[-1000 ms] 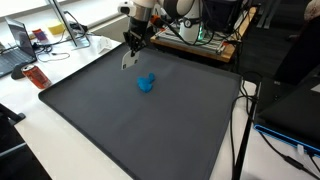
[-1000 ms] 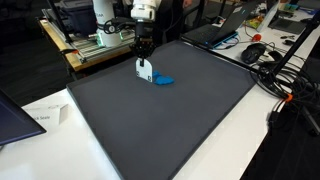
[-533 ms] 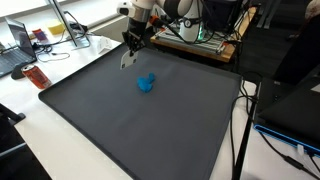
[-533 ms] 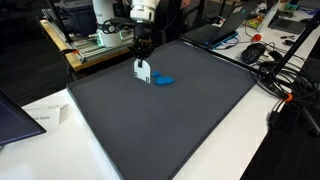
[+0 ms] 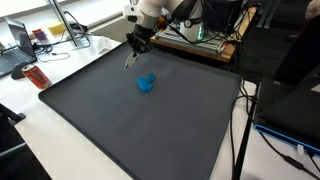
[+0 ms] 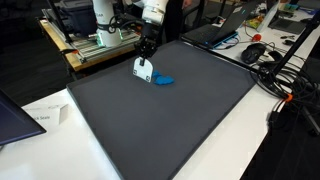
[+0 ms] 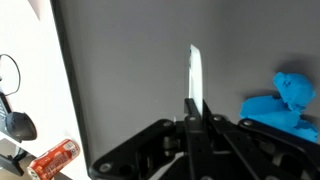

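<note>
My gripper (image 5: 137,43) is shut on a thin white card (image 5: 127,59) and holds it above the far part of the dark grey mat (image 5: 140,120). The card also shows in an exterior view (image 6: 143,69) and edge-on in the wrist view (image 7: 196,75), pinched between the fingers (image 7: 197,108). A crumpled blue object (image 5: 146,83) lies on the mat just beside and below the card; it also shows in an exterior view (image 6: 163,79) and in the wrist view (image 7: 285,103).
The mat lies on a white table (image 6: 60,112). A red drink can (image 5: 33,75) and a laptop (image 5: 17,40) stand off the mat's side. Cables, a mouse (image 6: 255,50) and equipment sit round the edges. A paper note (image 6: 42,118) lies near a mat corner.
The gripper with the card has tilted and moved slightly sideways. The blue object has not moved.
</note>
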